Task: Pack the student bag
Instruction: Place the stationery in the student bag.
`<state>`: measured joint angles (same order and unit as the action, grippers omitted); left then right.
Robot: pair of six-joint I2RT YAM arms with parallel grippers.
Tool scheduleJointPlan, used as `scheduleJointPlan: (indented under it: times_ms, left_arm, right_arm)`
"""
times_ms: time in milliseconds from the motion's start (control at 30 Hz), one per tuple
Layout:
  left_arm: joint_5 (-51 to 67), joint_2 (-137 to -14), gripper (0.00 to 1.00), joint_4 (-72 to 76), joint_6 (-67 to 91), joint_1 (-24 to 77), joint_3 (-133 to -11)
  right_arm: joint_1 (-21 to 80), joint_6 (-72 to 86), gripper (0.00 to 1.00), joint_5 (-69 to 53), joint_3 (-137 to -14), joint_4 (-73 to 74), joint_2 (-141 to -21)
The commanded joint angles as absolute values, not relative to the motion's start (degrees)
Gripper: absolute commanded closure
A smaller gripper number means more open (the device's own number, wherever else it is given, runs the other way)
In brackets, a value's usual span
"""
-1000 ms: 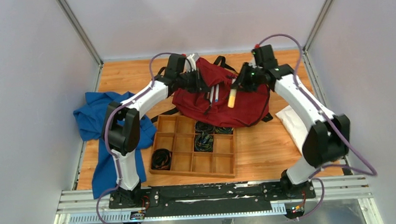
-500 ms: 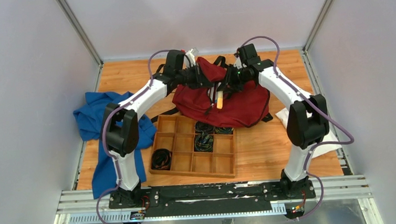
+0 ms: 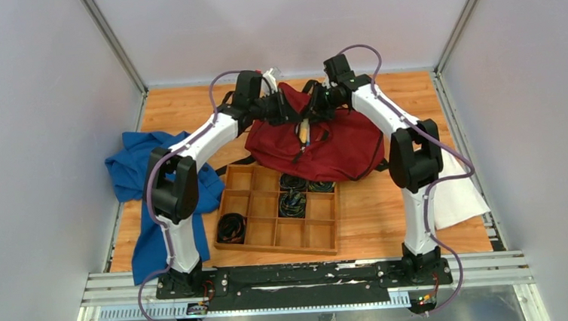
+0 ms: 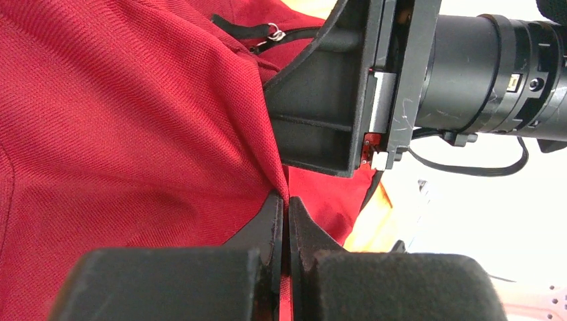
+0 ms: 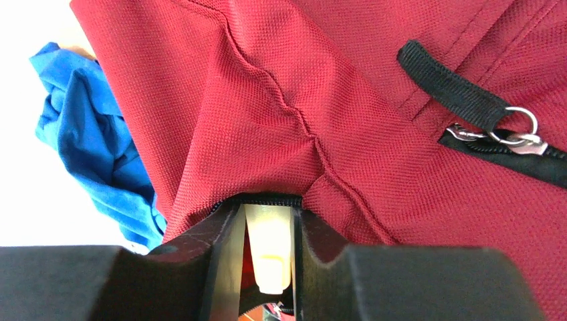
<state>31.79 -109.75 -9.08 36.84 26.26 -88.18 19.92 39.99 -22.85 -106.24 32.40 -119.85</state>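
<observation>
Swinging in from the right of the overhead frame, the right end effector (image 5: 267, 281), narrowly closed on a pale stick (image 5: 268, 237), had reached the student bag (image 3: 340, 145), which lay on the counter (image 3: 375, 207) at upper middle, just above the wooden tray (image 3: 321, 233). We saw the left end effector (image 4: 286, 227) clamped on a pinch of the bag's fabric. We judged that the stick could catch on the fabric fold and miss the opening, or the pinch could slip and let the mouth collapse.

I saw the overhead view evenly lit, with soft shadows on the orange wooden bench (image 3: 376, 222). Both wrist views blew out to white behind the dark red fabric backpack (image 5: 374, 100), whose weave looked sharp.
</observation>
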Motion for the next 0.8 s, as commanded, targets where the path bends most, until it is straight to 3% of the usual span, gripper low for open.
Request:
scheduleJointPlan:
  times_ms: [0,133,233,400,567,700,733,767]
  left_arm:
    - [40.0,-107.5,1.0,-7.4,39.8,27.2,-89.5]
    - [39.5,-108.2,1.0,-7.5,40.0,27.2,-90.6]
    - [39.3,-109.7,1.0,-8.8,40.1,27.2,-92.4]
    - [38.5,-110.0,1.0,-8.4,40.8,27.2,-92.7]
    - [35.0,-110.7,1.0,-9.1,41.6,27.5,-93.5]
    - [30.9,-114.3,1.0,-11.0,41.3,28.6,-97.8]
    - [30.0,-115.7,0.97,-11.8,41.1,29.0,-99.6]
    - [28.8,-117.3,0.87,-12.7,40.9,29.2,-101.7]
  right_arm:
    - [20.6,41.5,0.65,-15.5,-109.0,27.8,-121.4]
    - [21.4,39.1,0.41,-13.6,-105.5,28.5,-118.2]
    - [21.6,37.9,0.37,-14.6,-102.2,28.1,-115.5]
    - [21.6,36.3,0.39,-15.9,-94.8,27.8,-108.7]
    - [21.5,33.3,0.5,-15.2,-83.9,26.5,-98.1]
    - [21.4,30.0,0.51,-11.7,-74.9,26.5,-89.0]
    - [21.4,29.4,0.51,-10.8,-72.9,26.8,-87.1]
    - [21.4,28.8,0.51,-10.1,-71.2,27.1,-85.1]
